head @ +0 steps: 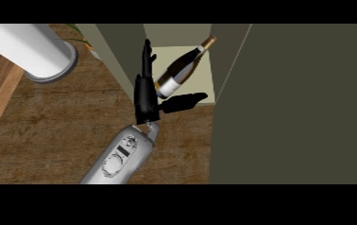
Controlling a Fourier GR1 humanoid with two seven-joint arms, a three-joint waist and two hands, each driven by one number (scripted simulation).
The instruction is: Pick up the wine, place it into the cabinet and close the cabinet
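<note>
The wine bottle [182, 68] is dark with a white label and a gold cap. It lies tilted on the pale shelf of the open cabinet [202, 86], neck pointing up and to the right. My left hand [145, 96] is open right beside it. The straight fingers [147, 58] run along the bottle's left side, and the thumb [185, 101] is spread out under its base. I cannot tell whether the hand touches the bottle. My right hand does not show.
A wide dark olive cabinet panel [293, 101] fills the right side of the view. A large white cylinder [35, 49] stands at the upper left, with some plant leaves [80, 36] behind it. Wooden floor spreads to the left of my forearm.
</note>
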